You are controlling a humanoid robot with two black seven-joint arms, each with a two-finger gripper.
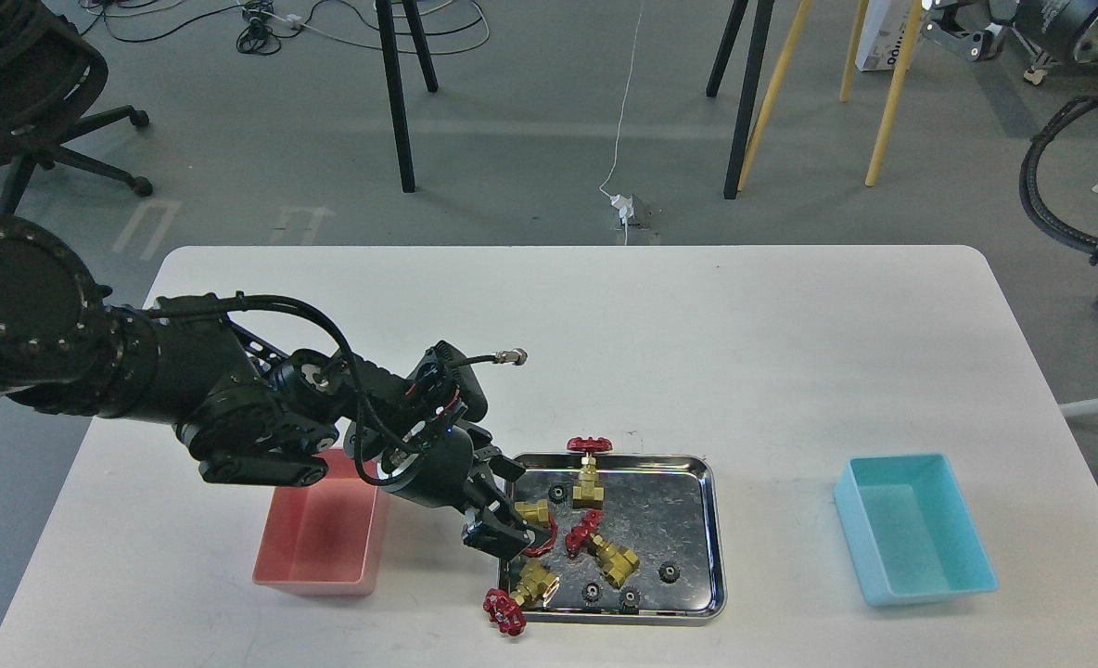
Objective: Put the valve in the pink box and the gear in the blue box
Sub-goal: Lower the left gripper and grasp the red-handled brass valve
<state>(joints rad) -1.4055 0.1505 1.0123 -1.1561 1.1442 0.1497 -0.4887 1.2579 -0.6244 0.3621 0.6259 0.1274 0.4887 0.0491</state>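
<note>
Fingers of the left gripper (512, 527) straddle the valve (538, 516) at the steel tray's (711, 520) nine o'clock edge; whether they are clamped yet, I cannot tell. Best to close squarely on the brass body, lift straight up, then carry toward nine o'clock to the pink box (317, 538). Neighbouring valves lie close, so a skewed grip could drag them.

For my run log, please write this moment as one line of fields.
left gripper: in steel tray, at valve, grasp unclear | right arm: raised beyond the table | pink box: empty | blue box: empty
</note>
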